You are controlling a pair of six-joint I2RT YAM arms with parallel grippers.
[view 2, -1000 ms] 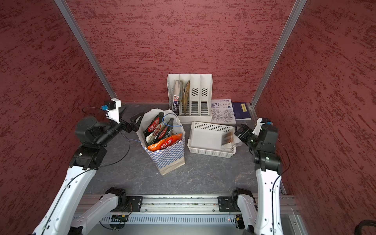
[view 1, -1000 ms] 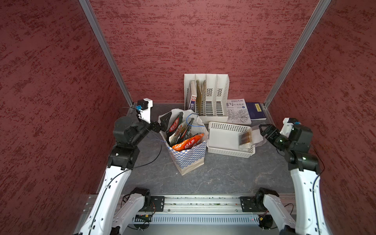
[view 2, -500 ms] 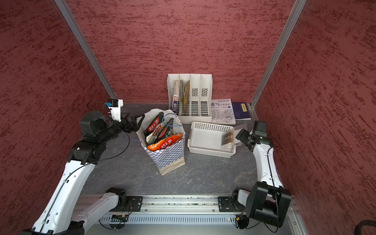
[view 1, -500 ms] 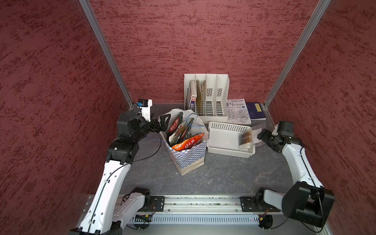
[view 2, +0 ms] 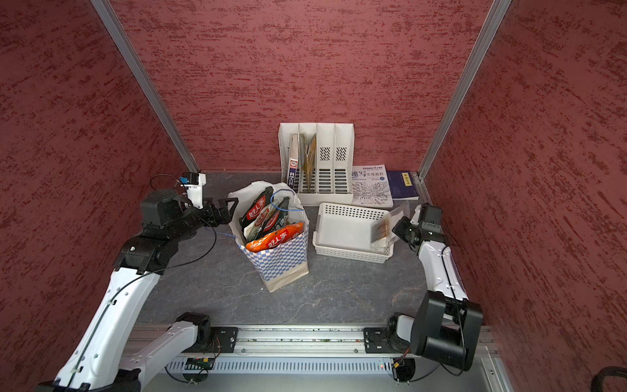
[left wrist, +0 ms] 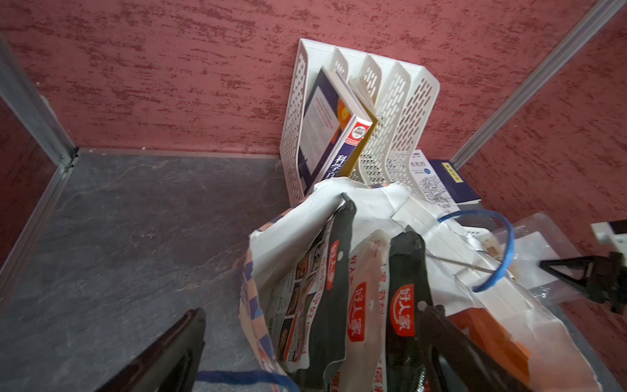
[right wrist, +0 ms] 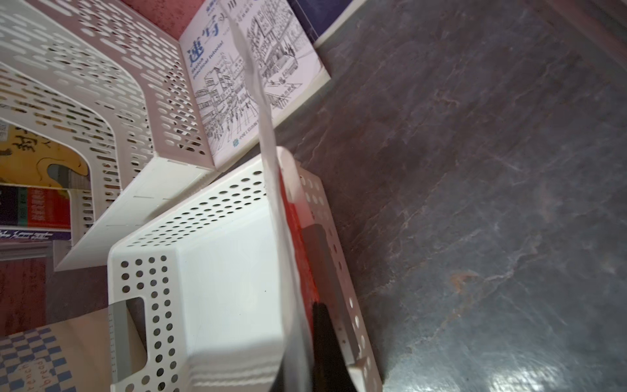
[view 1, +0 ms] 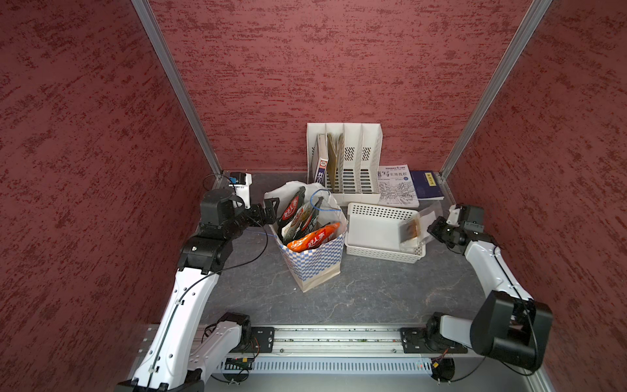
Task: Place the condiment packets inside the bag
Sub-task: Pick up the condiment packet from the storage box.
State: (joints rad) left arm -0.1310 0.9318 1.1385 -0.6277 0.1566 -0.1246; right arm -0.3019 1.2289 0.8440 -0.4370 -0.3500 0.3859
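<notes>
While black condiment packets [view 1: 294, 212] and an orange one [view 1: 314, 239] crowd the bag [view 1: 317, 263] mid-table, left gripper [view 1: 268, 212] gapes beside it; right gripper [view 1: 431, 230] pinches a clear pouch [view 1: 411, 230], edge-on from its wrist camera.

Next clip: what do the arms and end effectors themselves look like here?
The left arm and right arm have white link shells with bulky black joint housings; a thin black cable runs along each. The left end effector and right end effector are black with triangular open-frame fingers.
</notes>
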